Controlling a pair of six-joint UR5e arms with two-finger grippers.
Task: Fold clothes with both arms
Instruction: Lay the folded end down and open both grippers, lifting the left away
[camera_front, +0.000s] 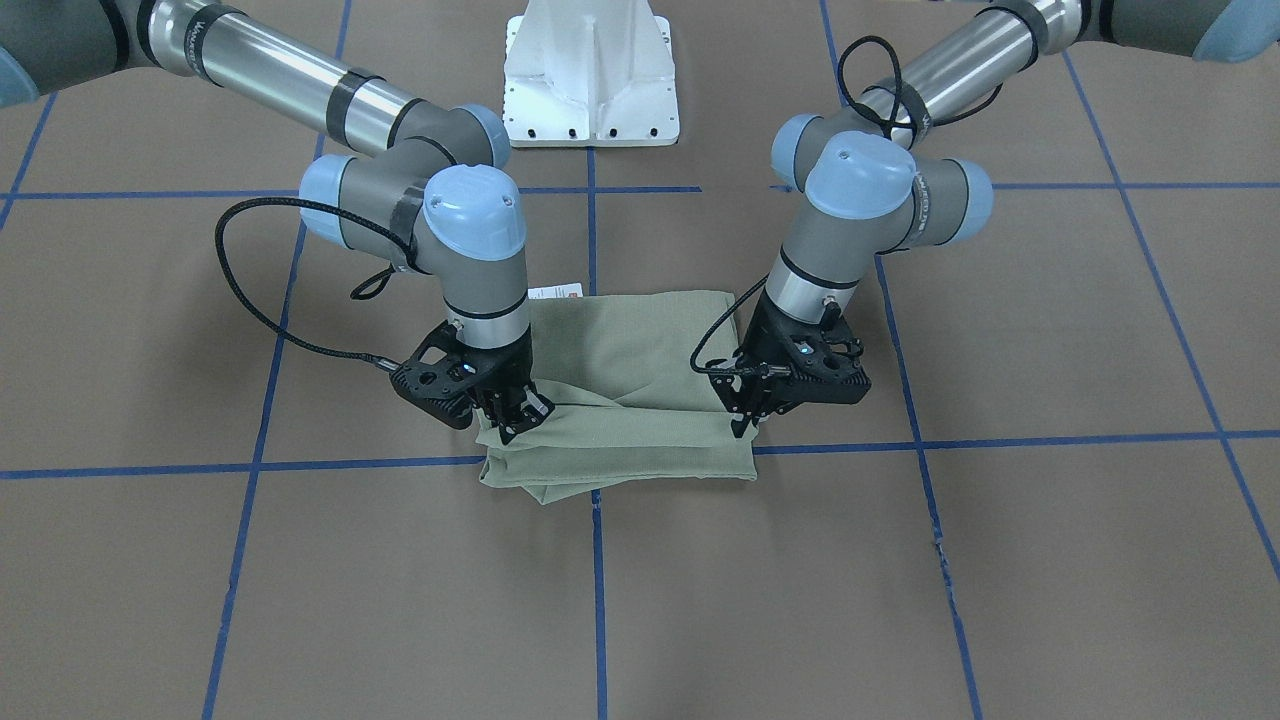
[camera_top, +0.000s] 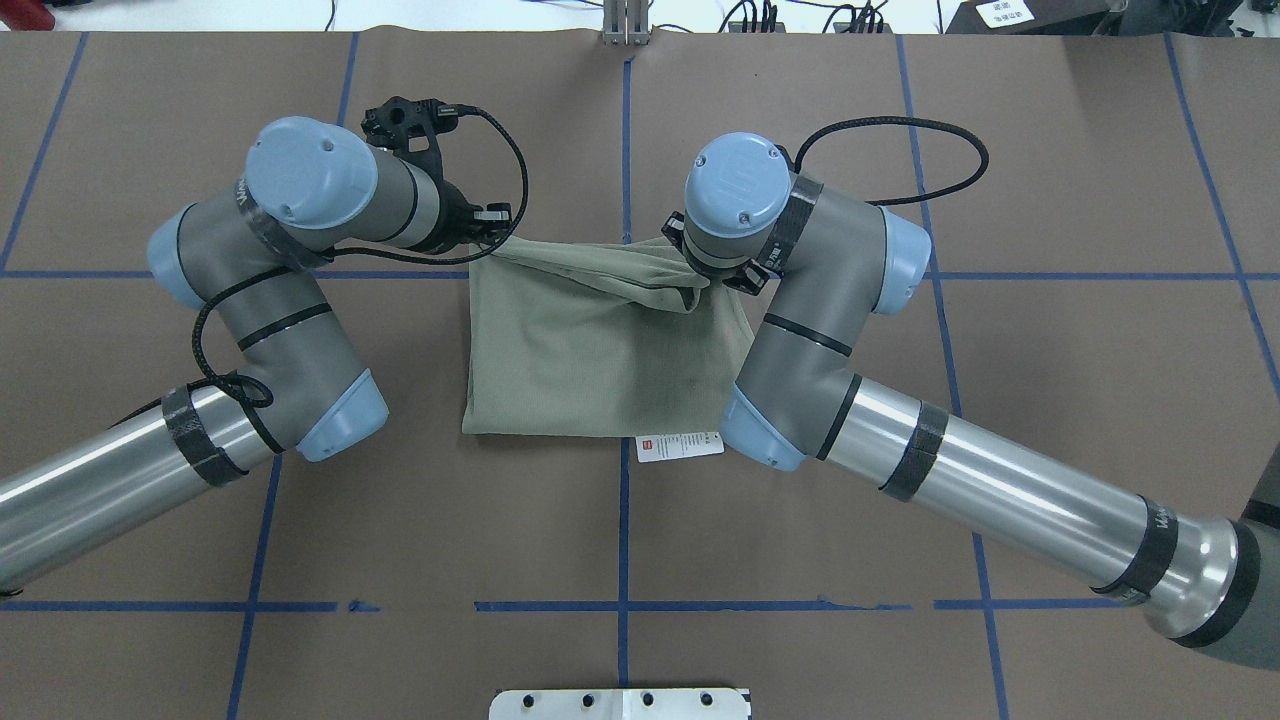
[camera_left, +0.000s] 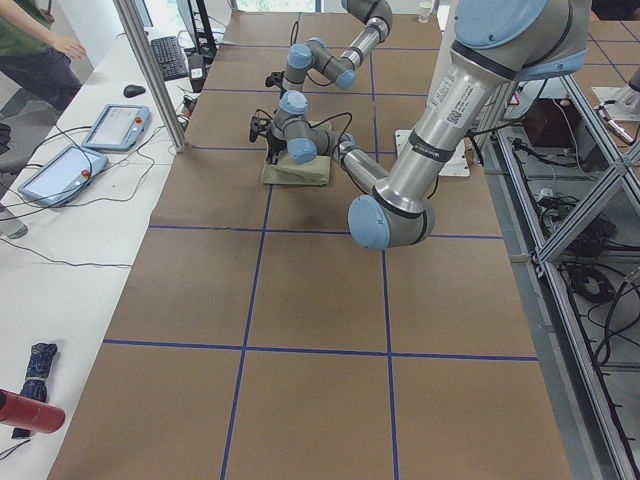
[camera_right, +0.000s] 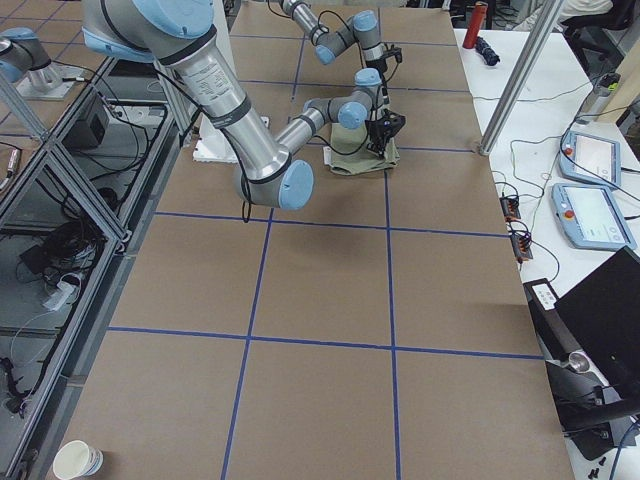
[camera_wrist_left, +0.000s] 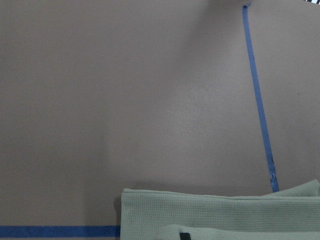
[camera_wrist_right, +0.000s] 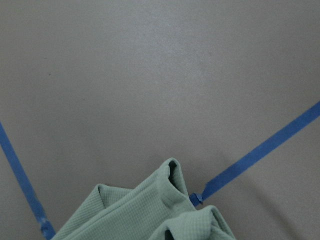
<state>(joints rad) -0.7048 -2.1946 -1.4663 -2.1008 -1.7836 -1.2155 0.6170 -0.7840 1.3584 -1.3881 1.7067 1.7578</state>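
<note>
Sage shirt (camera_front: 640, 350), far edge pinched in the narrow jaws of left gripper (camera_front: 745, 420) and right gripper (camera_front: 512, 415), likely needs letting go next.

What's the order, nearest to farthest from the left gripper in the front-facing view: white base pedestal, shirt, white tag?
From the left gripper, on this view's right:
1. shirt: pinched at its edge by the gripper itself.
2. white tag: sticks out at the shirt's opposite edge, on the robot's side.
3. white base pedestal: top centre, well beyond the shirt.
</note>
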